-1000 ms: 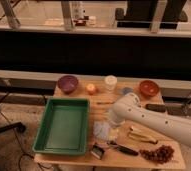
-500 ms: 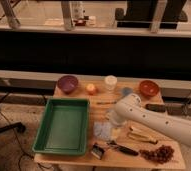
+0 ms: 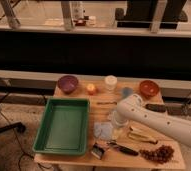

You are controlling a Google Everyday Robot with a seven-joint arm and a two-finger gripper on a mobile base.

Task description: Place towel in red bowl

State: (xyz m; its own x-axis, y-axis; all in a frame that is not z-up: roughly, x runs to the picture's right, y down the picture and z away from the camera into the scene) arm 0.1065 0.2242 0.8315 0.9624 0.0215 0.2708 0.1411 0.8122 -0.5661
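The gripper (image 3: 116, 125) is down at lower centre of the frame, right at the edge of the towel (image 3: 103, 131), which lies flat on the table (image 3: 76, 159) just beside the green tray (image 3: 64, 125). Whether the claw is clamped on the cloth or released cannot be told. The red bowl (image 3: 149, 89) sits well apart at upper right with no cloth in it, so the lift, carry and drop all look left to do.
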